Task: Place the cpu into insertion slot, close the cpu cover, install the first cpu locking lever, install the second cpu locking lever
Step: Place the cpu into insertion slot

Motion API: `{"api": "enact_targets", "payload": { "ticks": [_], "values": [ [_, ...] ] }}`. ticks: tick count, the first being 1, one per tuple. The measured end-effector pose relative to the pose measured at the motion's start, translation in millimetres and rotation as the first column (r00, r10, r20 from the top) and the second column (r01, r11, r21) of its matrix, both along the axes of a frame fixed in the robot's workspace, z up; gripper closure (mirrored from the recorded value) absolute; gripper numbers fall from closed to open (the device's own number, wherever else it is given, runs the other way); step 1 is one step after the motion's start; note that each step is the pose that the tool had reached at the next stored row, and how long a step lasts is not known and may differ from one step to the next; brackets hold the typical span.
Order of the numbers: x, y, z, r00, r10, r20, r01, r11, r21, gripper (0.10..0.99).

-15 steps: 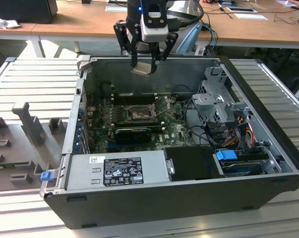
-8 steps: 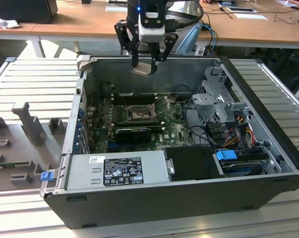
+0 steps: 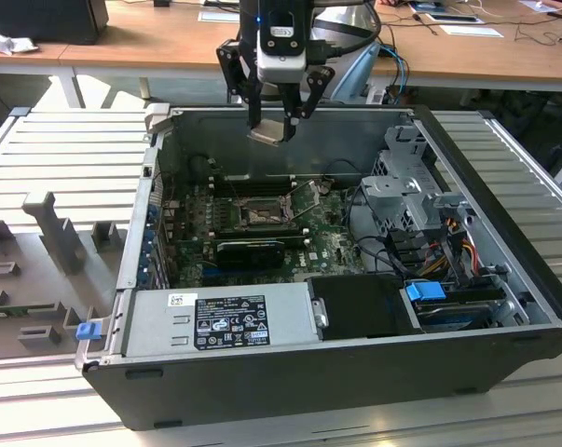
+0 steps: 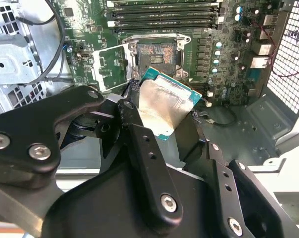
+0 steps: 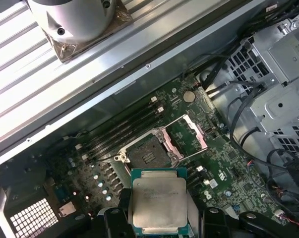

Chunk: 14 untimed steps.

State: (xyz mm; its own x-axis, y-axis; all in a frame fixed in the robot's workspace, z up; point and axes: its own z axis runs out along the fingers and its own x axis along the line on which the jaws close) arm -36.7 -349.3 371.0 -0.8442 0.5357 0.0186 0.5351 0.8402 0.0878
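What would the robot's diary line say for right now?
tool: shut on cpu | where: above the open computer case | insertion slot: empty | cpu cover: raised open

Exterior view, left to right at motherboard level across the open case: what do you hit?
grey moulded panel → insertion slot → metal drive cage → ribbed metal surface. The gripper holding the cpu hangs above the slot, so it is left out.

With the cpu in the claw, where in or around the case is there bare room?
Claw holds cpu overhead. The insertion slot lies open between memory slots and black block. Ribbed table on the exterior view's right is bare. Crowded: drive cage and cables.
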Motion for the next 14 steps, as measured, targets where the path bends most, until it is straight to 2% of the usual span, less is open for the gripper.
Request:
{"api": "enact_targets", "payload": {
  "ticks": [5,14],
  "values": [
    [0.0,0.0,-3.0,1.0000,-0.002,-0.0001,0.002,1.0000,0.000,0.557],
    [0.0,0.0,-4.0,0.9998,-0.022,0.0000,0.022,0.9998,0.000,0.557]
  ]
}}
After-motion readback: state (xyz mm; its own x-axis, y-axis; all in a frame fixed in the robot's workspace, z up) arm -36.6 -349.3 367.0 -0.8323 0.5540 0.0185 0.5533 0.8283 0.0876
